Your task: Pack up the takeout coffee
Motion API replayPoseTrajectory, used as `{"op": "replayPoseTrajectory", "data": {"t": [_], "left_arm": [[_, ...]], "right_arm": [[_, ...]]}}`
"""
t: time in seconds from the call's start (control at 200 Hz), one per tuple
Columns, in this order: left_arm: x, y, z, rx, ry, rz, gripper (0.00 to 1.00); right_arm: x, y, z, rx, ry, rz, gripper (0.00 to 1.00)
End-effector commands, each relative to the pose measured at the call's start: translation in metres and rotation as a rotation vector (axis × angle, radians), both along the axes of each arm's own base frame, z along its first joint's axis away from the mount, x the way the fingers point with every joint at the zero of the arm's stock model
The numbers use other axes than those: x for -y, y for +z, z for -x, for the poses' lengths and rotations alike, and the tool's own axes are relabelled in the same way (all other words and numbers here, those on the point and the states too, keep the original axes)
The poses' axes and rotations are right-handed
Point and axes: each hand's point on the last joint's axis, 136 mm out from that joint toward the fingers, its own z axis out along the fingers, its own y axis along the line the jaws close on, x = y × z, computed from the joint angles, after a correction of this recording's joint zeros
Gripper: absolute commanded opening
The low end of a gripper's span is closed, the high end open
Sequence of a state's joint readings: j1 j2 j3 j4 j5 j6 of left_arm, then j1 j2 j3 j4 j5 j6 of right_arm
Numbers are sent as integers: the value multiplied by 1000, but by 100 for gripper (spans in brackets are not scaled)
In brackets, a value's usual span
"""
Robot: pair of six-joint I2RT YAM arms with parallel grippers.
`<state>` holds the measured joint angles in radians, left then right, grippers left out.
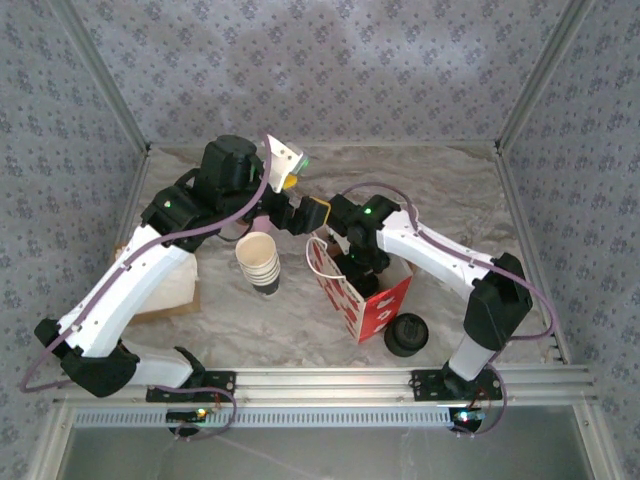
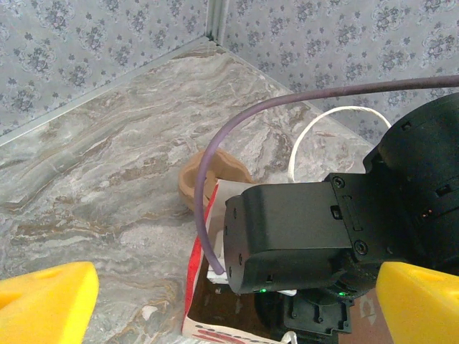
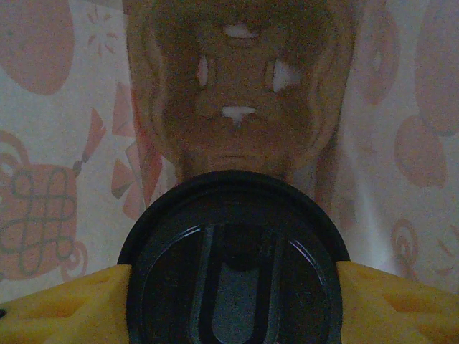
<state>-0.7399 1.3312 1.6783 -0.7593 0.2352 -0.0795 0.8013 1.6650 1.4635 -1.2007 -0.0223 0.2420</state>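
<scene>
- Nearest the arm bases, a squat pile of black lids [image 1: 405, 335] is seen on the marble tabletop [image 1: 300, 325], just right of a red and white paper bag [image 1: 378, 308].
- The bag is stood upright and open, and the right arm [image 1: 440, 255] is reached down into its mouth from the right.
- Inside the bag the takeout coffee [image 3: 233, 276] is held. The right jaws are clamped on its round black lid, with one yellow finger [image 3: 64, 312] pressed against each side.
- Beyond the lid, deeper in the bag, a brown moulded piece [image 3: 237, 107] with cut-outs is seen. Whether the cup touches it cannot be told.
- Left of the bag and apart from it, a stack of white cups [image 1: 262, 268] is stood on the tabletop, its open mouth up.
- Farther back, the left arm [image 1: 140, 275] is bent over the stack. The left jaws are held wide apart, gripping nothing, above the far side of the bag.
- The bag's white handle [image 2: 323, 125] is seen in the left wrist view.
</scene>
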Motion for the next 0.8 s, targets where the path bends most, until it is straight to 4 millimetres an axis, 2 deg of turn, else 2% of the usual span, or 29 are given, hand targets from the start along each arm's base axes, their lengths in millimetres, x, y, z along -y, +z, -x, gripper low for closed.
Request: {"op": "replayPoseTrajectory", "data": {"t": [0.0,0.794], "left_arm": [[-6,11,1,22,17,28,99],[-9,11,0,22,26,32,100]], "right_arm": [[4,2,5,9,16,13,68],[6,4,8,31,21,11,69]]}}
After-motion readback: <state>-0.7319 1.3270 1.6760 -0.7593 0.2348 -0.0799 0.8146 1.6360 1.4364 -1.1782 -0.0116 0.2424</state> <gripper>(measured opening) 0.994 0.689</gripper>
